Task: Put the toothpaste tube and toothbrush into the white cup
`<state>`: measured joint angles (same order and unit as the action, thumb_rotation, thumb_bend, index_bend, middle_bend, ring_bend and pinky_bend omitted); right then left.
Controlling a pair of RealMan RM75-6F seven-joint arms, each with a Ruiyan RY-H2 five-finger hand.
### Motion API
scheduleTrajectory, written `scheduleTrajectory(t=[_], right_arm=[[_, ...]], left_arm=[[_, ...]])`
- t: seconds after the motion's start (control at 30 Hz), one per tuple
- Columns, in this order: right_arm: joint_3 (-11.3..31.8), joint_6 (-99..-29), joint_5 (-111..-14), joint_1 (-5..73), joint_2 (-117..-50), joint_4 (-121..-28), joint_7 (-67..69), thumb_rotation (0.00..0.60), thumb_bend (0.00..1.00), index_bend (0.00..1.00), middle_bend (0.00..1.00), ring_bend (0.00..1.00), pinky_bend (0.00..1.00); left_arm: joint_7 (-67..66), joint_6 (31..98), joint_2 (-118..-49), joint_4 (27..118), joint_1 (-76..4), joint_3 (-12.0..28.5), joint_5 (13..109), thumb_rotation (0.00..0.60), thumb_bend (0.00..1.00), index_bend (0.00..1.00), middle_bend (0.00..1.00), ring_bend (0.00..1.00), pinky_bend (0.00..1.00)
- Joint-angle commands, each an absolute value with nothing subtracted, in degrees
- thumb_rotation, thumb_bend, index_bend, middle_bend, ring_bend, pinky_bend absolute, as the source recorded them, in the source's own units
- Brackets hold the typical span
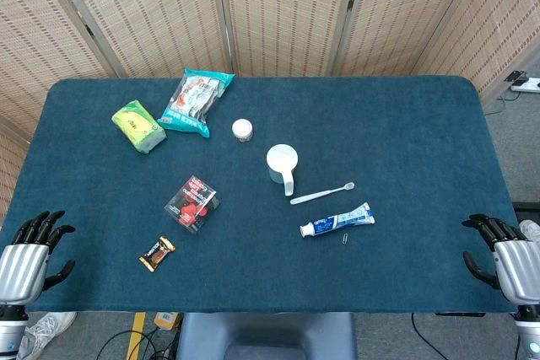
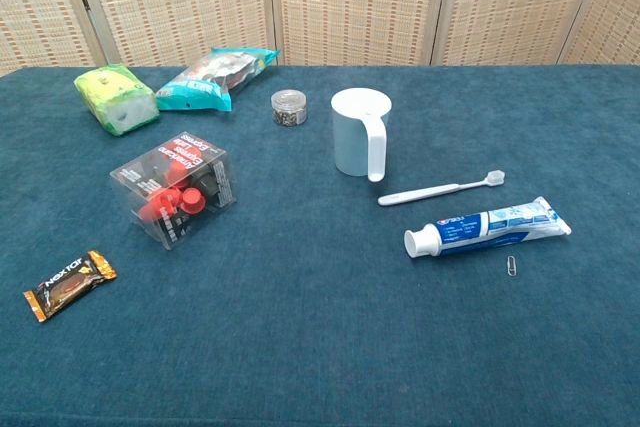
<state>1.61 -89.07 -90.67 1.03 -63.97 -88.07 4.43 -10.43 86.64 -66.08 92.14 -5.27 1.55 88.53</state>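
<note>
- Head view: my left hand (image 1: 29, 257) is held above the table's near-left corner, fingers spread apart and holding nothing.
- My right hand (image 1: 504, 257) is held above the near-right corner, fingers likewise apart and empty; neither hand appears in the chest view.
- The white cup (image 2: 360, 133) stands upright on the blue table (image 2: 300, 347), handle turned toward me.
- The toothbrush (image 2: 441, 188) lies flat just in front and to the right of the cup, bristles pointing away from it.
- The toothpaste tube (image 2: 487, 228) lies flat nearer me than the toothbrush, cap end closest to the cup.
- A paper clip (image 2: 512, 267) lies just in front of the tube.
- Left of the cup: a small jar (image 2: 288, 107), a clear box (image 2: 176, 189) and a snack bar (image 2: 69, 284).
</note>
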Motion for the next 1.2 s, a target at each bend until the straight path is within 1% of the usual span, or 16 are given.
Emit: scheduleTrajectory(t=[0.03,0.47,0.57,0.7,0.8,0.97,1.07,1.2], right_arm=[[1.62,-88.87,-90.63,1.14,-64.02,-88.03,4.46,0.600,0.26,0.31,0.26,0.26,0.39],[1.86,-86.26,-90.21,2.74,-64.36,-87.50,4.60,0.600,0.26,0.31,0.27,0.26,0.39],[2.16,-84.18,-89.82,4.06,-64.45,-87.95,3.68,0.600,0.23,0.29,0.28,0.26,0.39],[2.75,-80.34,-89.98,7.05,-65.44,-88.50,1.56,0.600,0.19,0.26,0.30,0.26,0.39],[3.32,-77.07,-89.92,9.68,-67.22,-88.24,-1.06,0.600,0.17,0.24,0.31,0.22,0.39],[4.08,-69.49,-88.34,14.66,-70.54,-86.96,-4.72,0.600,0.16,0.24,0.30,0.20,0.38],[4.66,-63.17,-86.16,18.44,-73.00,-85.40,-7.05,0.600,0.16,0.24,0.29,0.20,0.38],[5.40,-58.57,-84.60,22.14,-76.33,-83.02,-10.27,0.600,0.16,0.24,0.27,0.18,0.38]], left_arm=[[-10.60,86.52,-66.06,92.21,-5.25,1.47,88.46,0.600,0.31,0.34,0.16,0.12,0.19],[-10.98,86.19,-65.85,92.63,-5.26,1.33,88.27,0.600,0.31,0.34,0.16,0.12,0.19],[-10.94,86.13,-65.90,92.62,-5.28,1.35,88.20,0.600,0.31,0.34,0.16,0.12,0.19],[-10.68,86.04,-66.08,92.44,-5.28,1.23,88.27,0.600,0.31,0.34,0.16,0.12,0.19],[-10.24,86.21,-66.28,92.12,-5.12,1.18,88.24,0.600,0.31,0.34,0.16,0.12,0.19],[-9.51,86.50,-66.27,91.55,-4.79,1.09,88.06,0.600,0.31,0.34,0.16,0.12,0.19],[-8.95,86.71,-66.18,91.15,-4.55,1.10,87.85,0.600,0.31,0.34,0.16,0.12,0.19],[-8.45,86.96,-66.14,90.77,-4.17,0.95,87.70,0.600,0.31,0.34,0.16,0.12,0.19]])
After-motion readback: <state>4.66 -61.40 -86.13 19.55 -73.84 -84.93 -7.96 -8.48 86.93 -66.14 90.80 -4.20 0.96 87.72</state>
